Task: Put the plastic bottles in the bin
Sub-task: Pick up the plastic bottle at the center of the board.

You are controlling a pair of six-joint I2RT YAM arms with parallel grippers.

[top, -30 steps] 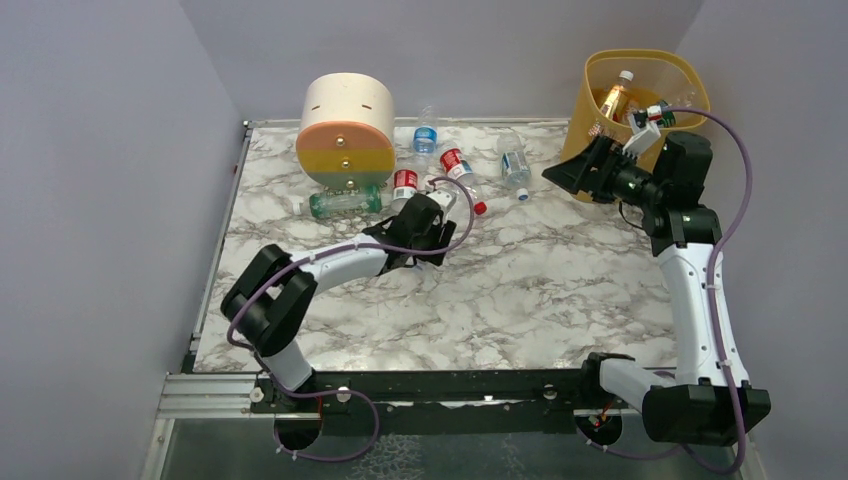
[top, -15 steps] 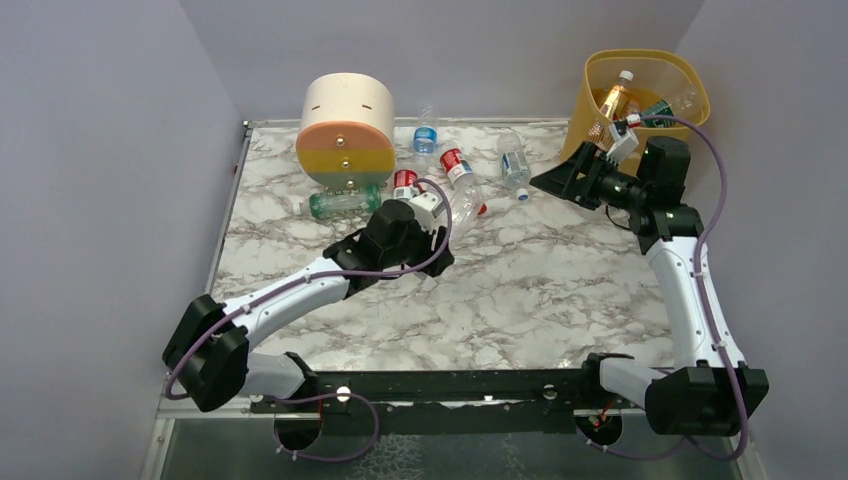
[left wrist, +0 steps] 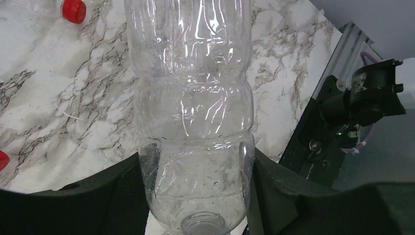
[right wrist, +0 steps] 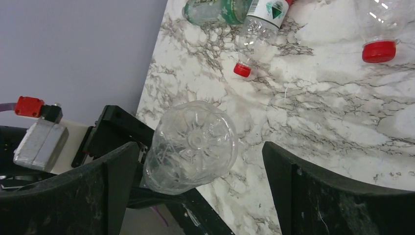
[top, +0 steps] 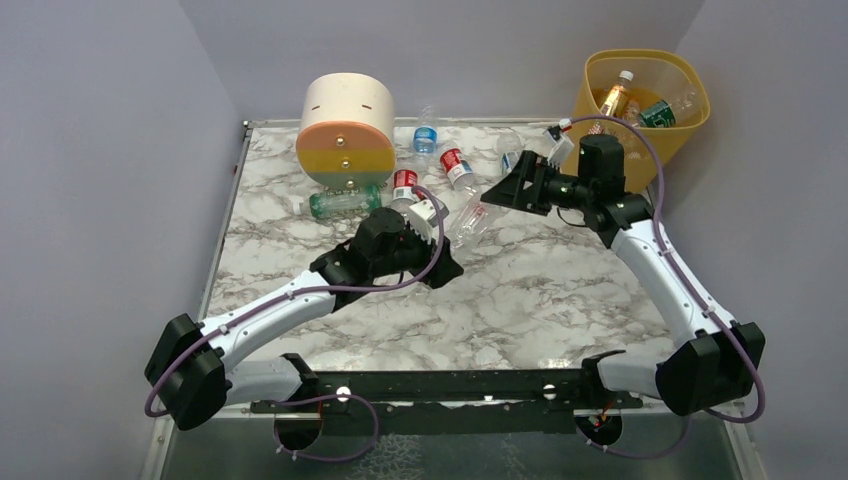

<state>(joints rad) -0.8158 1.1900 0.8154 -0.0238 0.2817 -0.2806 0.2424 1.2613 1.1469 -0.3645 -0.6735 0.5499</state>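
A clear, label-less plastic bottle (top: 468, 217) hangs tilted above the table's middle. My left gripper (top: 446, 236) is shut on its neck end (left wrist: 193, 147), both fingers pressed to its sides. My right gripper (top: 494, 194) stands open and faces the bottle's ribbed base (right wrist: 193, 142), which sits between its fingers, closer to the left one. The yellow-orange bin (top: 690, 118) stands at the far right corner with bottles (top: 613, 99) inside. More bottles lie at the back of the table: a green one (top: 343, 203), a red-labelled one (top: 456, 165) and a blue-labelled one (top: 425, 136).
A round cream, orange, yellow and green drawer unit (top: 346, 128) stands at the back left, beside the loose bottles. The right wrist view shows a white-and-green-labelled bottle with a red cap (right wrist: 258, 29) lying on the marble. Walls close in behind and on both sides.
My left arm has stretched out and carried the clear bottle up and to the right. My right arm has swung from the bin leftward until its open fingers face the bottle's base.
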